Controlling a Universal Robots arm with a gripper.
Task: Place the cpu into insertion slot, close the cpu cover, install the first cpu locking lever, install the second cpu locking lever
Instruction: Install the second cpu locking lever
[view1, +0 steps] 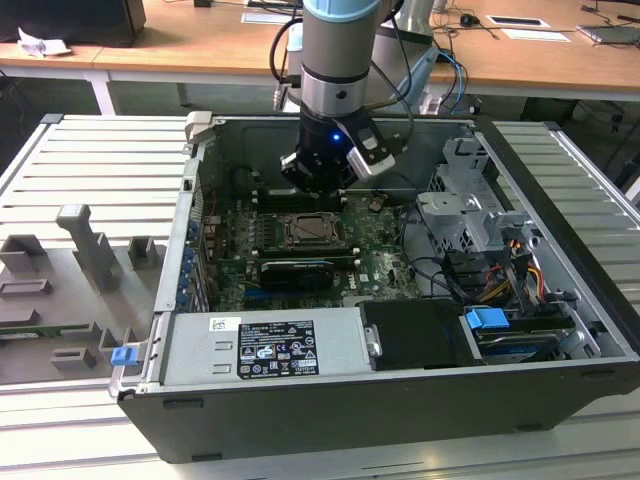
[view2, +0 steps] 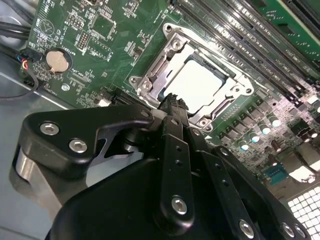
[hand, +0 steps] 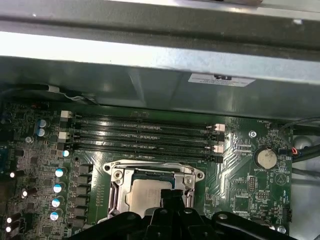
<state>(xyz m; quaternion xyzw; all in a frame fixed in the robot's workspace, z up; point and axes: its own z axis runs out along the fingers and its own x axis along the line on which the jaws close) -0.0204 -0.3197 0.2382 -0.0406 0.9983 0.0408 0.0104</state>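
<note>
On the exterior view's left, a grey fixture tray (view1: 70, 290) with moulded blocks lies on the slatted metal bench (view1: 110, 160), just beside the open computer case (view1: 400, 400). A small blue clip (view1: 123, 354) sits at the tray's near corner, against the case wall.

Inside the case, the power supply (view1: 265, 345) with its white label runs along the near wall. Behind it lies the green motherboard (view1: 375, 235). The insertion slot (view1: 305, 232) sits near the board's middle, with the cpu cover (hand: 152, 172) lying flat over it (frame down around the chip in both wrist views). The cpu (view2: 202, 85) is seated in the slot, its pale metal top showing through the cover's window. Memory slots (hand: 142, 132) run beside the socket on the side toward the case's far wall, and a coin cell battery (hand: 265, 158) lies nearby on the board.

The gripper (view2: 172, 100) hangs from the arm above the board, just behind the socket in the exterior view; in the second wrist view its black fingers (view2: 175, 135) are pressed together with nothing between them, tips just above the cover's edge. Contact with the cover cannot be told.

On the exterior view's right stand a metal drive cage (view1: 470, 205), coloured cables (view1: 510, 275) and a blue connector (view1: 488, 322).
</note>
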